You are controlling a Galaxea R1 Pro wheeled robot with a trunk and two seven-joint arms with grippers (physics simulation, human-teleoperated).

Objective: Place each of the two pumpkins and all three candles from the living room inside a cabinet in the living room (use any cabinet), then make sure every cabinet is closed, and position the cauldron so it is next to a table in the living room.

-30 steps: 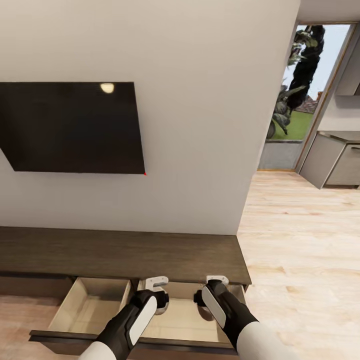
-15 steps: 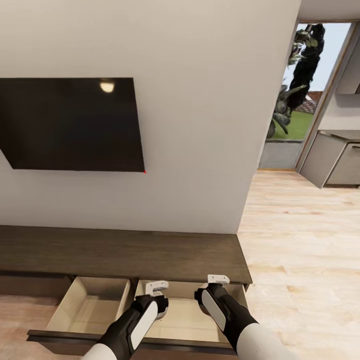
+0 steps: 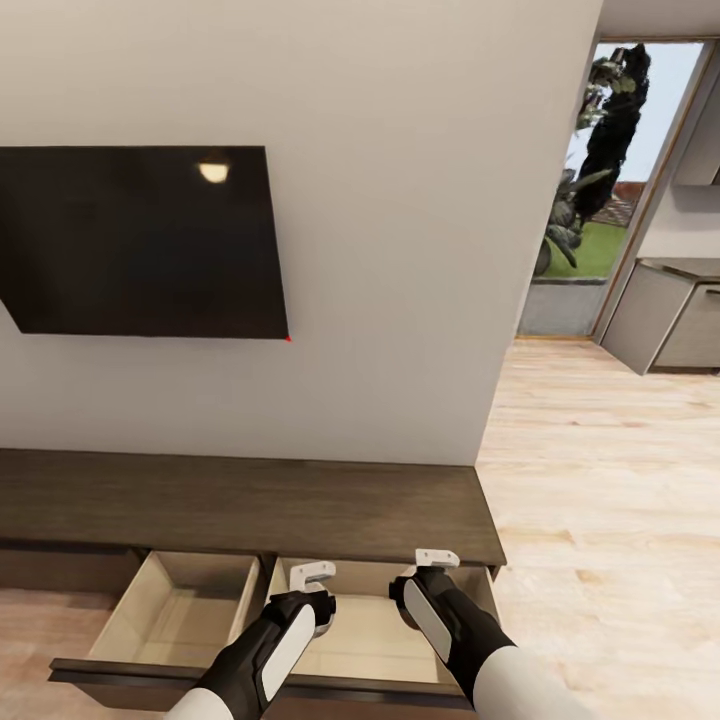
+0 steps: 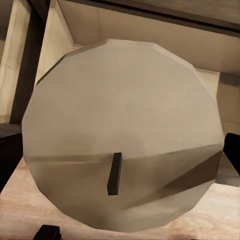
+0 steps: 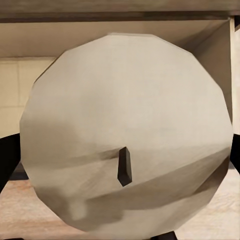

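Two candles are held over the open right-hand drawer (image 3: 380,640) of the cabinet (image 3: 250,505), one in each pincer. Left pincer (image 3: 312,572) is clamped on the left candle (image 4: 122,132), its fingertips (image 4: 10,157) flanking the wax; right pincer (image 3: 436,558) grips the right candle (image 5: 127,132) likewise, wick up toward the camera.

Black TV (image 3: 140,240) on pale wall (image 3: 400,250), wood floor (image 3: 600,480)
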